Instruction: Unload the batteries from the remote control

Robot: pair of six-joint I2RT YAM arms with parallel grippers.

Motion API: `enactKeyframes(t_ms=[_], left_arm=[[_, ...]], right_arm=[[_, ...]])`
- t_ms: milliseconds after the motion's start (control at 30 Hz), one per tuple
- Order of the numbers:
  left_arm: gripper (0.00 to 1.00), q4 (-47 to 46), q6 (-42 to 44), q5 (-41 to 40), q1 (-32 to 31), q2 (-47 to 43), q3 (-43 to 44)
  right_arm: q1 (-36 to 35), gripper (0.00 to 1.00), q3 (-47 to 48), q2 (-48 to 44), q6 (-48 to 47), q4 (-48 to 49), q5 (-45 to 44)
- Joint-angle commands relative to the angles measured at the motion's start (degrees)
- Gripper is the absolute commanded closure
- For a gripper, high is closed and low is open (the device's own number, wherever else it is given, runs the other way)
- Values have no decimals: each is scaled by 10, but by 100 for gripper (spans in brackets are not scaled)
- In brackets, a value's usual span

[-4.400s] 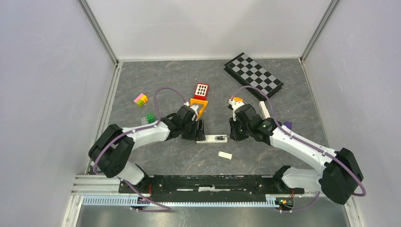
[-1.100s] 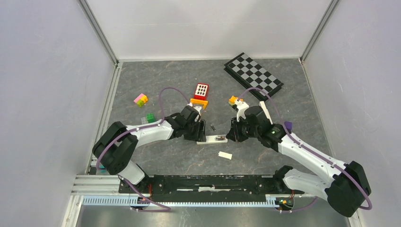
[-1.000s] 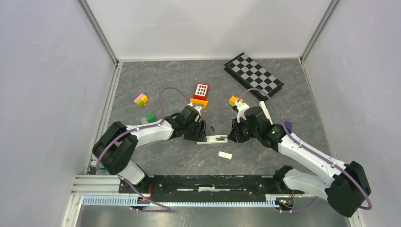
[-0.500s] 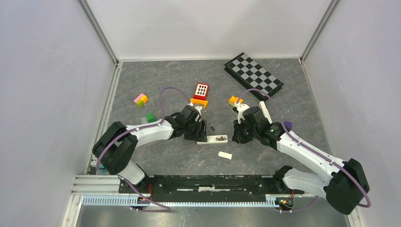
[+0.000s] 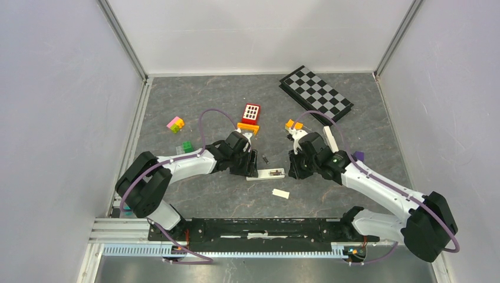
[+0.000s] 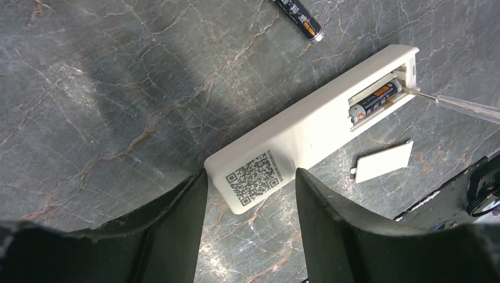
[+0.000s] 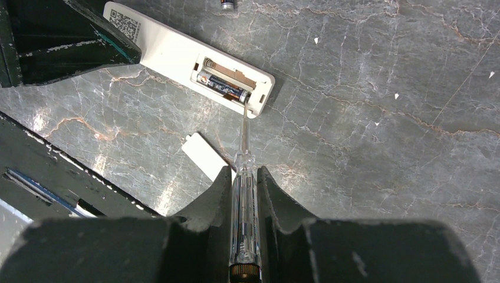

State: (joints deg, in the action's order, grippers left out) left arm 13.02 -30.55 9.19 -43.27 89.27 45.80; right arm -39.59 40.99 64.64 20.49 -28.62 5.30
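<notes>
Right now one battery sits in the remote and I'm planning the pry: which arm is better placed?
Right. The right jaws grip the screwdriver, its tip at the end of the battery inside the remote. The left jaws are closing on that remote.

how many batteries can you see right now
2. One battery sits in the open compartment of the remote, the slot beside it empty; a loose battery lies on the table beyond it. None seems hidden.

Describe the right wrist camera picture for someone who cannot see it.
The right end effector grips a clear-handled screwdriver, its tip at the end of a battery lying in the open compartment of a white remote control. The left end effector is closing on the remote's far end, and the detached battery cover lies on the table beside it.
</notes>
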Motion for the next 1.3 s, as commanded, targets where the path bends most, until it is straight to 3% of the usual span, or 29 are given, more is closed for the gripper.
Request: enactKeyframes(t_ms=[0,367,900,1267], left_arm=[[38,-11,24,7,-5,3,17],[46,-12,22,5,-5,16,16],[46,-8,19,-4,-8,25,17],[46,-5,19,-7,-8,23,15]], right_arm=[[-8,100,20,9,-7,1,-5],[-8,100,-3,-21,37,123,132],[16,100,-8,-51,45,147,178],[28,100,-46,-44,54,145,123]])
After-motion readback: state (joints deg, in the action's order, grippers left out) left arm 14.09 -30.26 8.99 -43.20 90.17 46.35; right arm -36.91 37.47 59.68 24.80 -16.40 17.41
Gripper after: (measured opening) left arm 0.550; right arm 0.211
